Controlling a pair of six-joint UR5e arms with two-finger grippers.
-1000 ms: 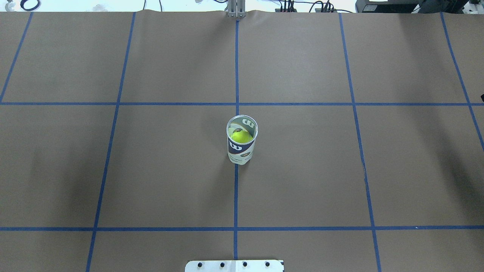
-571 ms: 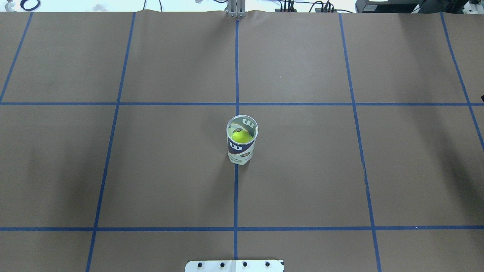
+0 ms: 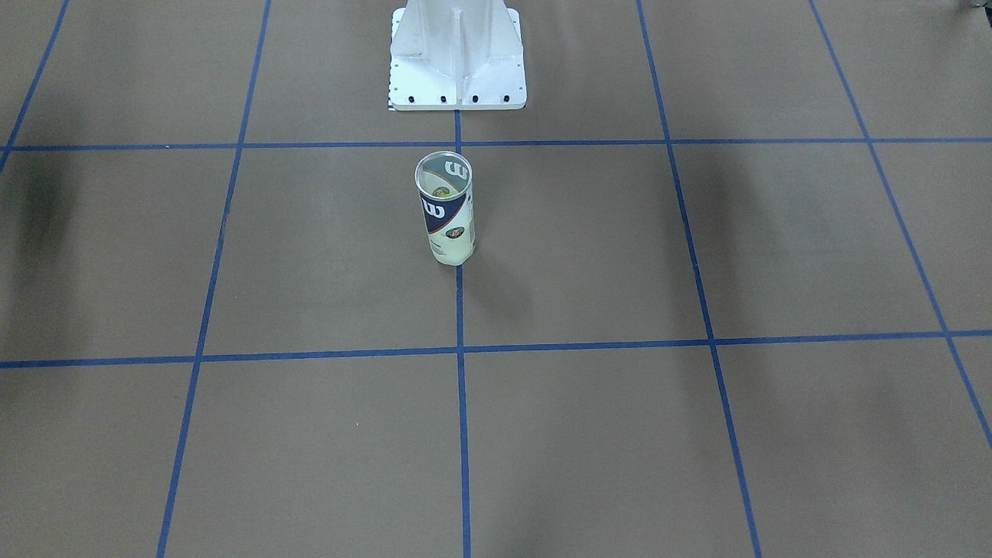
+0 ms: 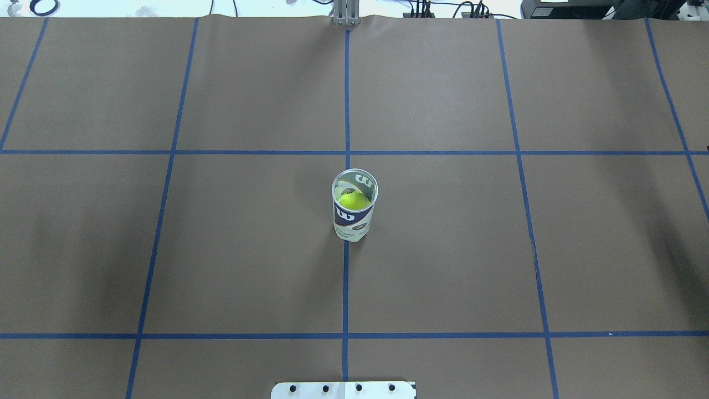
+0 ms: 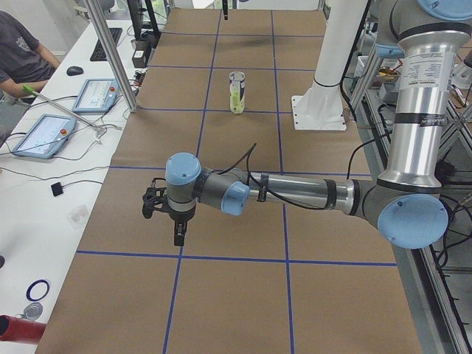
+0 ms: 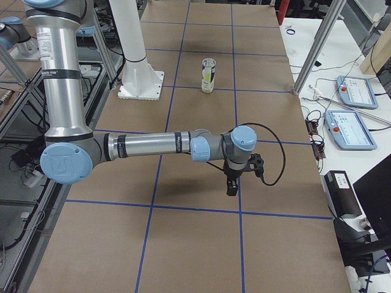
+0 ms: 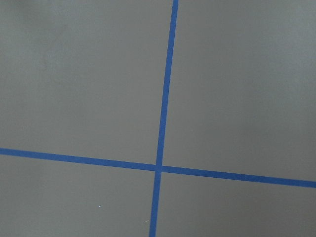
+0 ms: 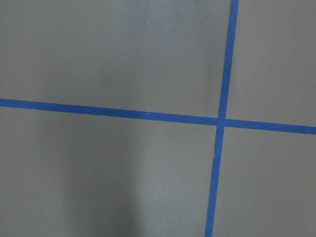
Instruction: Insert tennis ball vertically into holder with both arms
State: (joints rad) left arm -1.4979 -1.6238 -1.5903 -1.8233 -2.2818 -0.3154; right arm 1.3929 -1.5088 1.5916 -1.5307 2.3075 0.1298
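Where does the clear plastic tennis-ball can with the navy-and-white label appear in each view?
Front-facing: clear plastic can, upper centre.
Overhead: can, centre.
Exterior left: can, top centre.
Exterior right: can, top centre.
Left wrist: absent.
Right wrist: absent.
Shared landmark: white pedestal base, in the four exterior views.

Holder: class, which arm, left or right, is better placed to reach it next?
Right, only marginally: the holder, tennis ball inside, stands slightly on that side of the centre tape line. The left gripper and right gripper both hang far out.
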